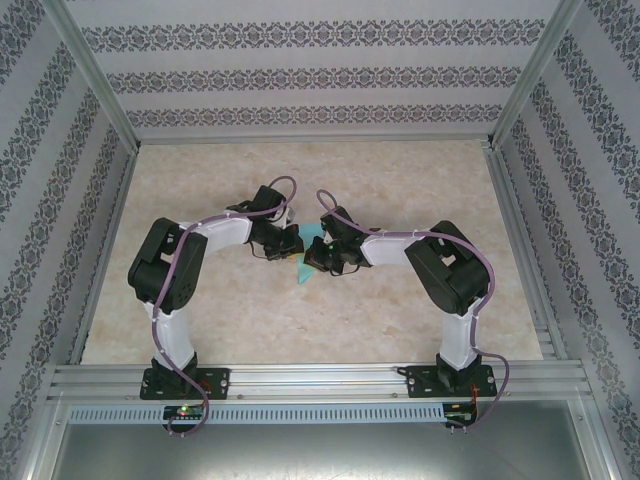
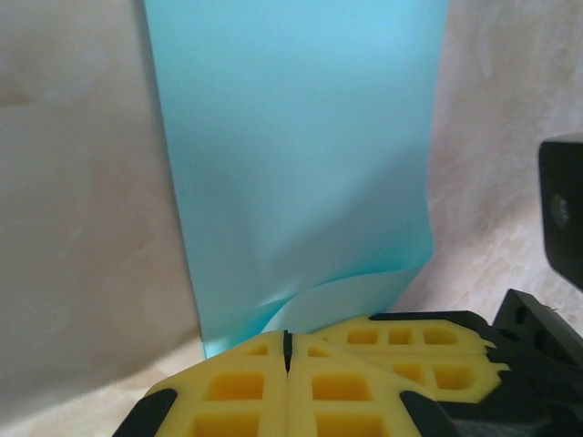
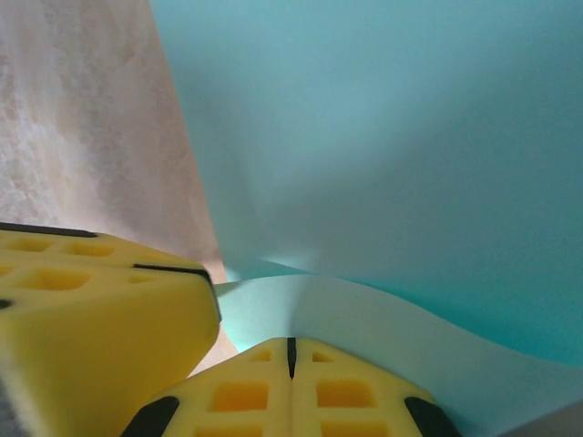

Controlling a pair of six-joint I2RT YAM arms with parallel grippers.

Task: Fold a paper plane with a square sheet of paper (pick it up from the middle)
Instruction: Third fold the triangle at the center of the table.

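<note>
- From above, you had both arms bent inward, the left gripper (image 1: 290,248) and right gripper (image 1: 318,258) meeting about the middle of the worktop (image 1: 400,190), midway between its left and right edges.
- The turquoise paper (image 1: 306,268) was a small sliver between the two grippers in that view, too small to tell its folds.
- Your left wrist camera gave the detail: the turquoise paper (image 2: 291,155) lay as a long strip running away from the lens, flat on the worktop along most of its length, with its near end curling up.
- There the left gripper (image 2: 287,339) had its yellow fingers pressed together, the curled paper edge running into their seam.
- Just beside them, to the right, you could see the right fingers (image 2: 401,337) closed at the same curled end.
- Your right wrist camera put the paper's paler underside in front: that flap rose to the right gripper (image 3: 291,344), whose fingers were squeezed flat on it.
- The left fingers (image 3: 91,309) sat close at the left of that view.
</note>
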